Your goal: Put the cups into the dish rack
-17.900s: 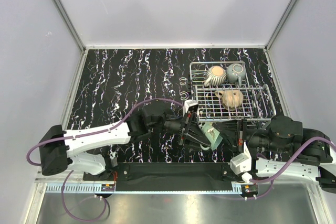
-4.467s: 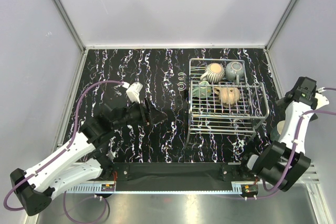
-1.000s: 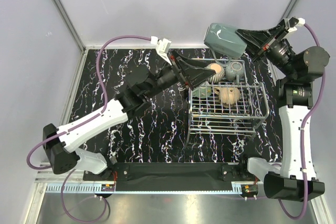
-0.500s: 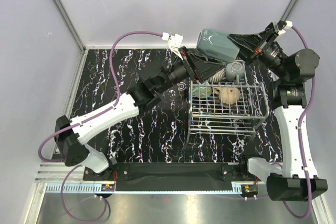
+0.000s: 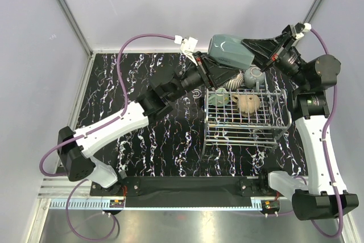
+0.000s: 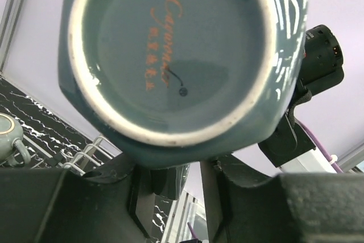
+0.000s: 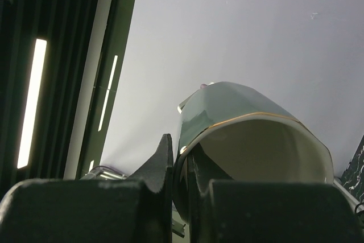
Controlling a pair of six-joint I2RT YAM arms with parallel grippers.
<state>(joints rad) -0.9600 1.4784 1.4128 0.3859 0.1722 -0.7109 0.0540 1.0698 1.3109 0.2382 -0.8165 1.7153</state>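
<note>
Cups counted: five. Four are in the dish rack [image 5: 244,132], one is in the air. The airborne one is the dark teal cup [image 5: 228,53]. It lies on its side, high above the rack's far-left corner, with its mouth toward my right arm and its base toward my left. My right gripper [image 5: 251,49] is clenched on that cup's wall at the rim, one finger inside the mouth and one outside, as the right wrist view shows. My left gripper [image 5: 219,73] sits directly under the cup's base end. In the left wrist view the glazed base, with an orange maker's mark [image 6: 162,41], fills the frame above the two fingers. A dark teal part sits in the gap between them. I cannot tell whether those fingers press on it or merely stand beside it. Rack contents: two cups in the far row, the cream striped cup [image 5: 234,82] on the left, partly hidden behind my left gripper, and the grey-green cup [image 5: 255,75] on the right. Two more lie just nearer, the teal-green cup [image 5: 218,99] on the left and the tan cup [image 5: 249,104] on the right. The rack's near half holds bare wire only. One rack, standing on the right side of the black marbled tabletop [image 5: 114,81]
</note>
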